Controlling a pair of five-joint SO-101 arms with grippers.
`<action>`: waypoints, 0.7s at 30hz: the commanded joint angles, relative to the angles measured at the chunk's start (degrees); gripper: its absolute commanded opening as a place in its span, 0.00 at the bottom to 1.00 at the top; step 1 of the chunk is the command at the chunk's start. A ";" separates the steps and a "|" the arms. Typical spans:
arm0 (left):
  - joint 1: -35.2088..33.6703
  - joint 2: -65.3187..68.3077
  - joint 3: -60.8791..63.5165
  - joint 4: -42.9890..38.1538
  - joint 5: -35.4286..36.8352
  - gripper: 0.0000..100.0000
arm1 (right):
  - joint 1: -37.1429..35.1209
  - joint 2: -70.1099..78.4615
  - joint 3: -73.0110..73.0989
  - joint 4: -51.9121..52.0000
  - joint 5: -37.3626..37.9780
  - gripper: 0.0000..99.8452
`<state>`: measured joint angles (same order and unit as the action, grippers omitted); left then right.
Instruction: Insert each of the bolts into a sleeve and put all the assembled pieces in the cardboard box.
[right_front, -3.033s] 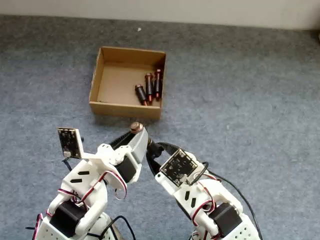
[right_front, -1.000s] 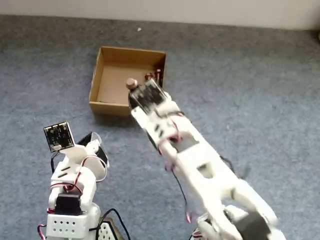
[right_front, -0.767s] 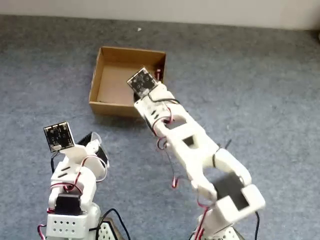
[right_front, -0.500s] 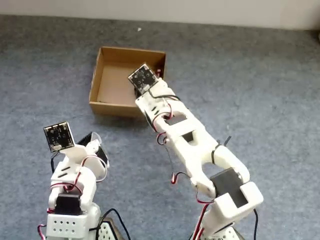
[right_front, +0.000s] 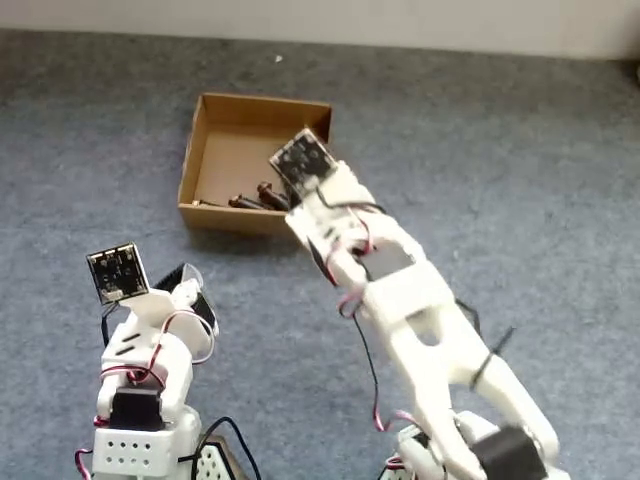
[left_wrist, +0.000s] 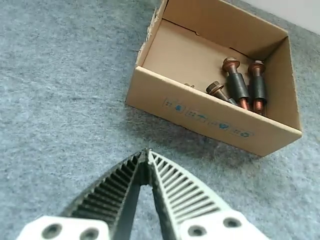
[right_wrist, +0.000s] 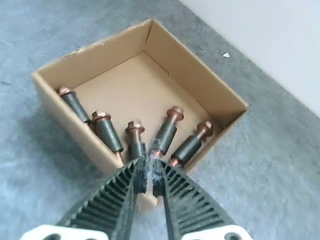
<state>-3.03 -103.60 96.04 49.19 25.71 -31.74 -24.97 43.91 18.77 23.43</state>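
The right gripper (right_wrist: 148, 172) hangs empty, its jaws parted by only a narrow slit, just above the near wall of the cardboard box (right_wrist: 200, 82); five assembled pieces (right_wrist: 166, 131) lie inside along that wall; the left gripper (left_wrist: 147, 155), jaws pressed together on nothing, sits over the grey carpet (left_wrist: 60, 100), short of the box.
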 joint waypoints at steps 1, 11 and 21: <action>-0.48 -0.22 1.10 -1.14 -0.44 0.03 | 0.92 -10.33 5.76 0.22 0.62 0.01; -0.48 -0.22 1.10 -1.14 -0.44 0.03 | 5.05 -36.18 26.59 0.22 0.35 0.01; -0.48 -0.22 1.10 -1.05 -0.53 0.03 | 11.56 -59.30 42.24 0.31 -7.38 0.01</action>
<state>-3.03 -103.60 96.04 49.19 25.63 -21.89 -77.98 84.35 18.86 18.15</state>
